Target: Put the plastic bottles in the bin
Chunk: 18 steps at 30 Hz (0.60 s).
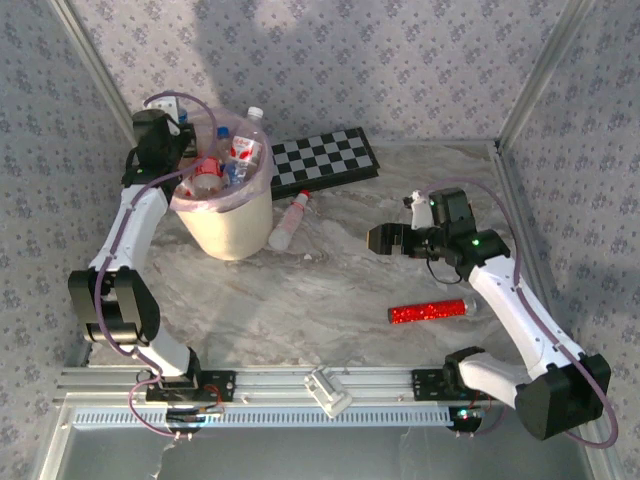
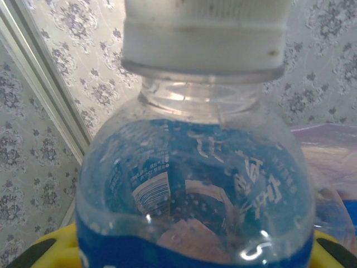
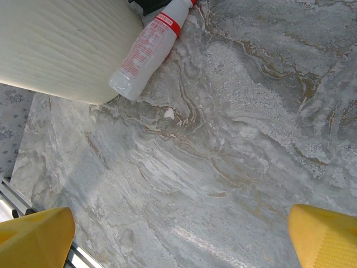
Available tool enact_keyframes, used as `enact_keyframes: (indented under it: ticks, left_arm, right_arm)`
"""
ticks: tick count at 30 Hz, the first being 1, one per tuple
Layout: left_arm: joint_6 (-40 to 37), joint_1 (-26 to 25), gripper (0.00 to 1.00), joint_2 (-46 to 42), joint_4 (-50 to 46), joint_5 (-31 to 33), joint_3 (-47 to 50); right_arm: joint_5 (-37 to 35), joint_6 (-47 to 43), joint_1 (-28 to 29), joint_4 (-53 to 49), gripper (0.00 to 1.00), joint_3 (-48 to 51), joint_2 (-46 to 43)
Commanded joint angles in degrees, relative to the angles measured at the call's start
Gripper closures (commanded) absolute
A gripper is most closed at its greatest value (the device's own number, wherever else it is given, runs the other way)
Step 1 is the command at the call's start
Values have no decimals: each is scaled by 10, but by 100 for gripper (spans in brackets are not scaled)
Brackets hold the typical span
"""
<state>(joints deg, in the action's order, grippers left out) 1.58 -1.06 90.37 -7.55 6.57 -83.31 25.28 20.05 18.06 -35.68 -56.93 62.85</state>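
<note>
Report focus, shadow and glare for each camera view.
Top external: even light, a broad soft shadow on the back wall, slightly grainy. Left wrist: the blue-label bottle sits too close, cap blurred, small glints on the plastic. Right wrist: marble table sharp; yellow fingertips out of focus.

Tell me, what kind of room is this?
Probably a robot test booth, not a home: two robot arms bolted to a metal rail, wallpapered panels around, one marble-look table.
</note>
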Motion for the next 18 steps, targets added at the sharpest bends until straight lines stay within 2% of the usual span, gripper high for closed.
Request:
enact_keyframes:
  ticks: [1, 5, 11, 14, 18]
  left_arm:
    - [16, -4, 73, 12, -189, -55, -24]
    - [3, -4, 50, -3, -227, -59, -88]
    - [-6, -4, 24, -6, -277, -58, -178]
    - [-9, -3, 19, -5, -280, -49, -202]
    - [-5, -1, 23, 4, -274, -42, -220]
  right_arm:
    - [3, -4, 5, 3, 0, -6, 3]
    - [1, -3, 9, 6, 0, -5, 7]
    - [1, -2, 15, 9, 0, -8, 15]
    - [0, -2, 17, 9, 0, -9, 16]
    - [-2, -4, 19, 3, 0, -8, 15]
